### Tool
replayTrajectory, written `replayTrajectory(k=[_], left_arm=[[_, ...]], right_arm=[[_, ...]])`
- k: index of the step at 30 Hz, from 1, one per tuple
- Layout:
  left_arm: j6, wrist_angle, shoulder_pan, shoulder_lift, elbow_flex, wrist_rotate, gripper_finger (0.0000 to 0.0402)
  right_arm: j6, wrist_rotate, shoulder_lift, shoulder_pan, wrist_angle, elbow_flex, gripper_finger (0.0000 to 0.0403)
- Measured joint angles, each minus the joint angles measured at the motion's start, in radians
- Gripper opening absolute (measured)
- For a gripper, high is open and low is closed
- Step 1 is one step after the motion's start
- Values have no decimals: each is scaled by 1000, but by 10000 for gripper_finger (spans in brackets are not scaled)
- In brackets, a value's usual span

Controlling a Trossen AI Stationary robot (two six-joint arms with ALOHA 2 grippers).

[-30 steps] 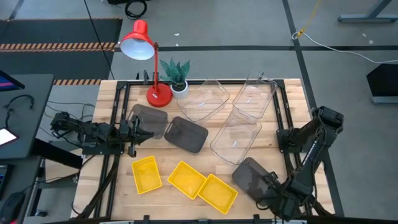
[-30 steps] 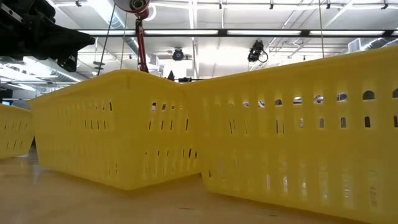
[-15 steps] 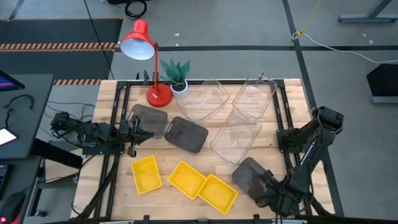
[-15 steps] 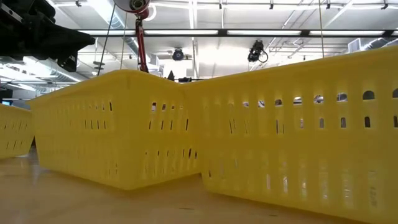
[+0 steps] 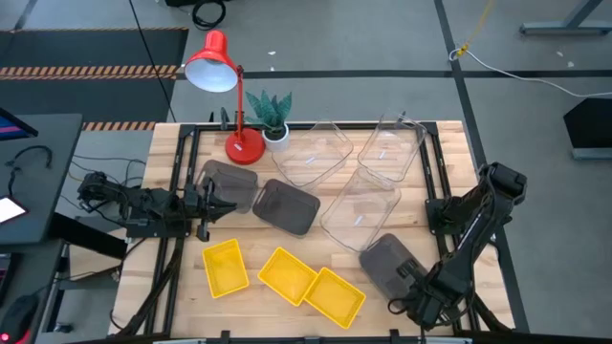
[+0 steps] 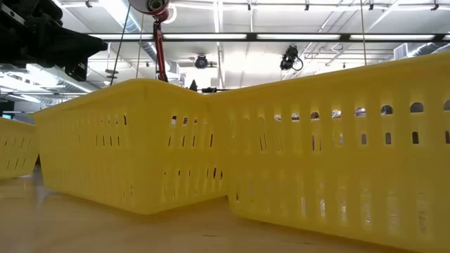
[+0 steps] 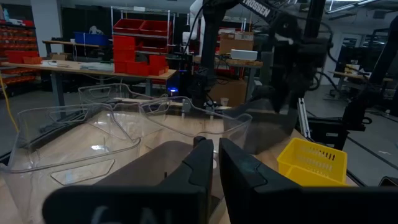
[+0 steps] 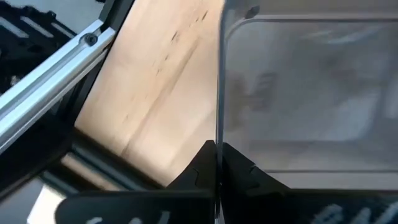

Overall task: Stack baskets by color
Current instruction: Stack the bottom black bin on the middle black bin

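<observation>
The right jaws (image 5: pixel 411 296) are pinching the near rim of a grey basket (image 5: pixel 387 266) at the counter's (image 5: pixel 316 239) near right corner (the other two grey baskets (image 5: pixel 258 196) are sitting far left, beside the nearly closed, empty left jaws (image 5: pixel 218 205)).

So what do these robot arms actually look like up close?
Both arms are dark, nearly black, built of jointed segments. The left gripper ends in two flat, tapered black fingers; the right gripper looks the same. Black cables trail from the left arm's base.
</observation>
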Motion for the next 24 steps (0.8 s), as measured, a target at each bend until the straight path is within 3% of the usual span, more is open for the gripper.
replayTrajectory(k=[9, 12, 19, 24], left_arm=[[0, 0, 0, 0, 0, 0, 34], [0, 0, 0, 0, 0, 0, 36], [0, 0, 0, 0, 0, 0, 27], [0, 0, 0, 0, 0, 0, 26]], right_arm=[[-75, 105, 0, -6, -247, 295, 3], [-134, 190, -1, -6, -287, 398, 2], [-442, 457, -2, -58, -317, 498, 2], [-668, 495, -1, -178, -283, 485, 1]])
